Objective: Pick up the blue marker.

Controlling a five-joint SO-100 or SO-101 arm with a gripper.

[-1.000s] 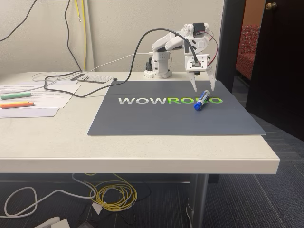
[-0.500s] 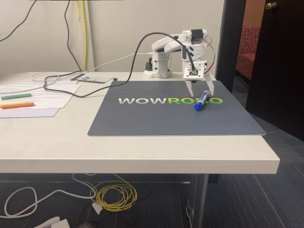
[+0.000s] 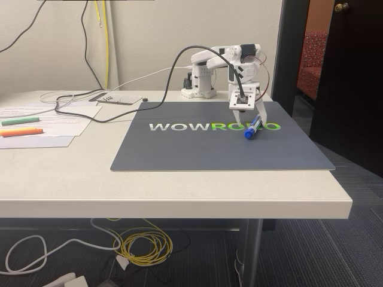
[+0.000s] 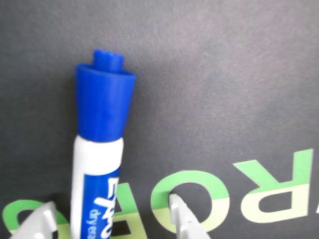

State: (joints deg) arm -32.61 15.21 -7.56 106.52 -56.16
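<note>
The blue marker [image 3: 253, 127] lies on the dark grey mat [image 3: 197, 149], over the green end of its lettering, blue cap toward the front. My white gripper [image 3: 250, 121] points down over the marker's rear half, its tips at mat level. In the wrist view the marker [image 4: 97, 164] runs up the frame, with one white fingertip [image 4: 40, 224] left of its barrel and the other [image 4: 182, 219] right of it. A gap stays on the right side, so the gripper [image 4: 110, 221] is open around the barrel.
A green highlighter [image 3: 20, 121] and an orange one [image 3: 21, 132] lie on papers [image 3: 54, 122] at the table's left. A black cable [image 3: 119, 113] trails from the arm across the back of the table. The mat's right edge lies close to the table edge [image 3: 335, 173].
The gripper has come almost straight down until its fingers straddle the marker. The marker has not moved.
</note>
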